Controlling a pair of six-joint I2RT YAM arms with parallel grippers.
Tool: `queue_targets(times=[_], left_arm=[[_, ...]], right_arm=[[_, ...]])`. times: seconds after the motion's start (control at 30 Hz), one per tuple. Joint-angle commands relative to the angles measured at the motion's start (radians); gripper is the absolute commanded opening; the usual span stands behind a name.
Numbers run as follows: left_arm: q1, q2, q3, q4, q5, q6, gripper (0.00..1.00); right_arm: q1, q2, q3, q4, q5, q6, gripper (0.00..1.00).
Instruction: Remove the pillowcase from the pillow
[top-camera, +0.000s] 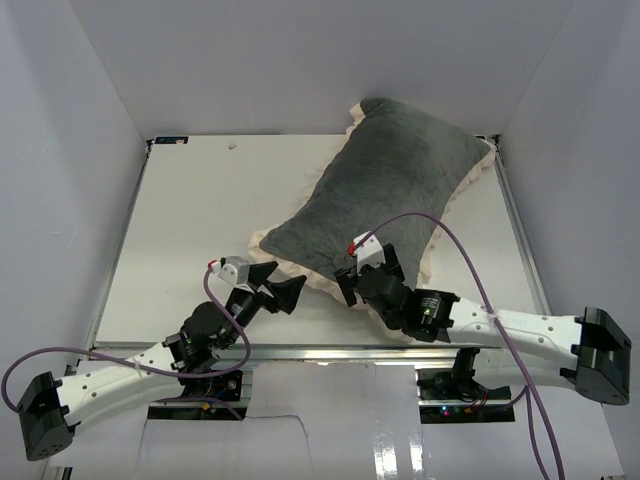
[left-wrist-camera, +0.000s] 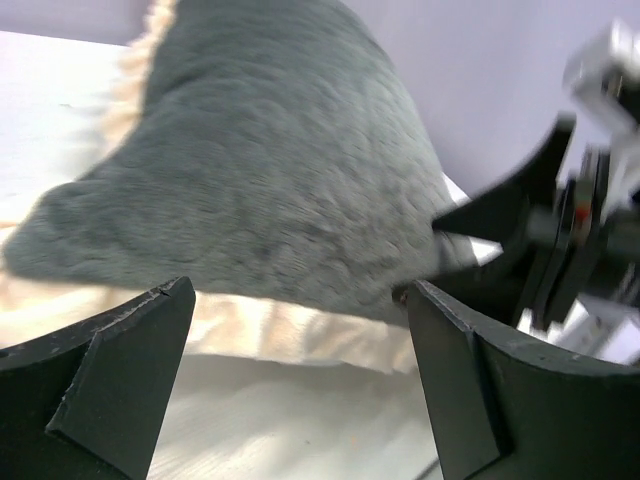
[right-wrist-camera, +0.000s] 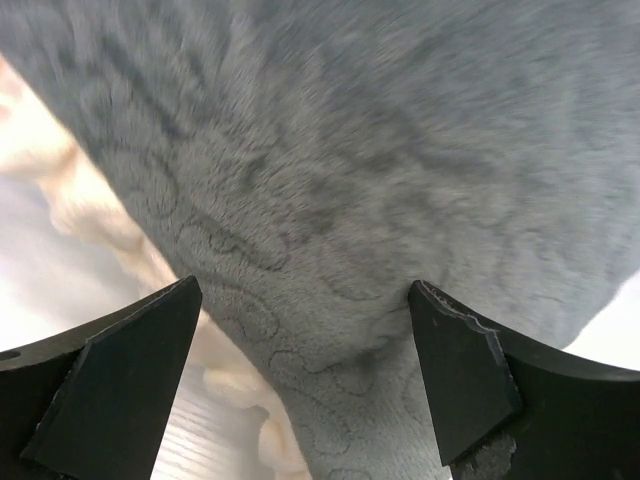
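Observation:
The pillowcase (top-camera: 385, 190) lies dark grey plush side up, slanting from the table's back right toward the front middle, with a cream frill (top-camera: 318, 285) round its edge. It bulges full; the pillow itself is hidden inside. My left gripper (top-camera: 281, 283) is open just off the near-left corner, with the frill (left-wrist-camera: 290, 335) and grey plush (left-wrist-camera: 270, 170) ahead of its fingers and only tabletop between them. My right gripper (top-camera: 364, 280) is open over the near edge, its jaws wide on either side of the plush (right-wrist-camera: 380, 180) beside the frill (right-wrist-camera: 230, 380). Neither holds anything.
The white tabletop (top-camera: 200, 220) is boxed in by pale walls at left, back and right. A metal rail (top-camera: 330, 352) runs along the near edge above the arm bases. My right gripper's body (left-wrist-camera: 580, 230) shows close on the right of the left wrist view.

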Motion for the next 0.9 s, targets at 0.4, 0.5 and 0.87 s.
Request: queue_targets(times=[0.4, 0.5, 0.87], left_arm=[[-0.002, -0.334, -0.063, -0.192, -0.381, -0.131, 0.98], [-0.002, -0.321, -0.057, -0.203, -0.395, -0.143, 0.98], [-0.002, -0.312, -0.050, -0.229, -0.418, -0.161, 0.98]], right_arm=[[0.064, 0.335, 0.182, 0.003, -0.104, -0.179, 0.91], [0.104, 0.363, 0.205, 0.005, -0.049, -0.189, 0.91], [0.150, 0.475, 0.251, -0.072, 0.136, -0.153, 0.90]])
